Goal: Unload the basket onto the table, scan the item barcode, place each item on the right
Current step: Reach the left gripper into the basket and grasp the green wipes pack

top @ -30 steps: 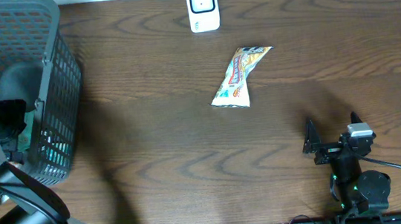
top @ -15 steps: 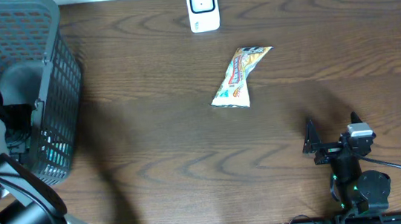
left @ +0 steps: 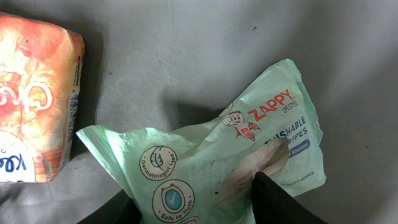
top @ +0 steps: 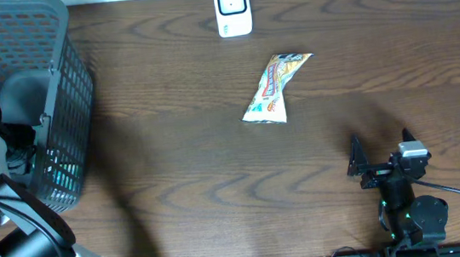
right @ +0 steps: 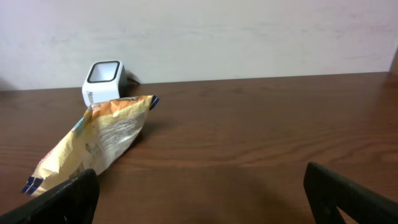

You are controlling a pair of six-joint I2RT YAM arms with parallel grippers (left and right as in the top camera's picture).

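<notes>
Left gripper (left: pixel 193 193) is reaching down inside the basket (top: pixel 64 94), which is sitting at the table's (top: pixel 174 168) far-left corner. Its fingers are flanking the near end of the green wipes pack (left: pixel 205 149). Can't tell from the wrist view whether they're actually pinching it or just sitting alongside. The wipes are lying flat and crumpled on the basket's grey floor. An orange pack (left: pixel 34 99) is lying just beside them on the left, its corner touching or nearly touching the wipes. Basket walls are boxing the arm in on all sides.

Right gripper (right: pixel 199 186) is hovering wide open and empty by the near edge, right side. A snack pouch (top: pixel 275 87) is lying mid-table. The scanner (top: pixel 233 7) is standing at the middle of the far edge, beyond the pouch.
</notes>
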